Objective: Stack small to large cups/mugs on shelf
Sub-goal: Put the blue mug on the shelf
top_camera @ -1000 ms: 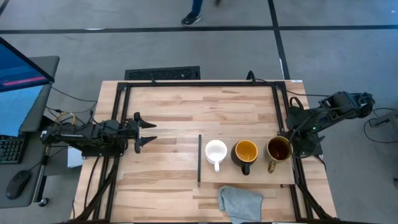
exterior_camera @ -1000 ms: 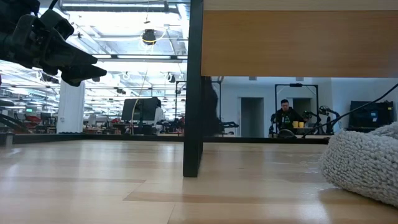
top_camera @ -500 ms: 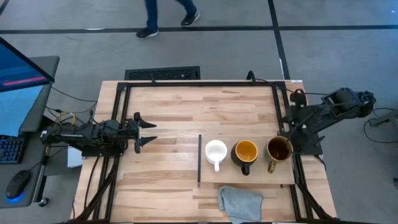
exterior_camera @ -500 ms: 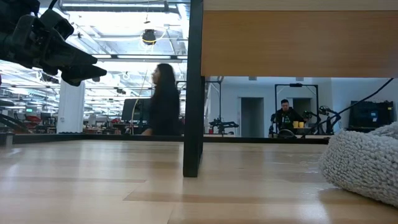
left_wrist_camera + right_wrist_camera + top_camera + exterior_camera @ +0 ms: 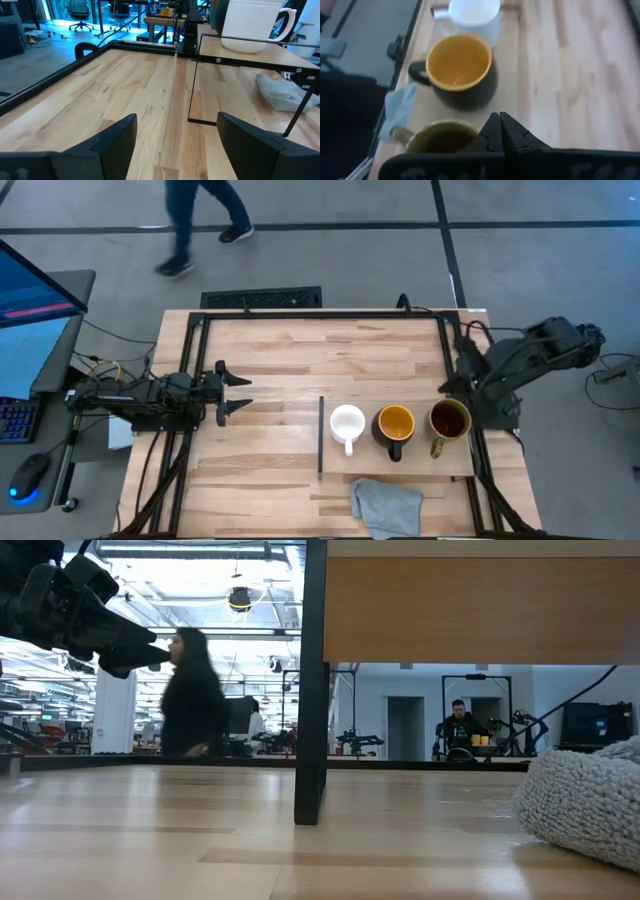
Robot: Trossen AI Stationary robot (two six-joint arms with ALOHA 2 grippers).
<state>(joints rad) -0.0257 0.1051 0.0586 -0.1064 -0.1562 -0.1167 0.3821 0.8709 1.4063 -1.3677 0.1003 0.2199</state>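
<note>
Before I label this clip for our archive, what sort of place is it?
Probably a robotics lab or open workshop. Two dark robot arms flank a light-wood table in a black metal frame; a computer screen stands beside it; beyond lie a bright hall with more workstations, a walking person and a seated person.

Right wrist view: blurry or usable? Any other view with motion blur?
Right wrist view: soft throughout, black mug and olive-brown mug smeared, shut fingers dark. Low view: walking person motion-blurred, table sharp. High view: crisp, only the person's legs smear.
</note>
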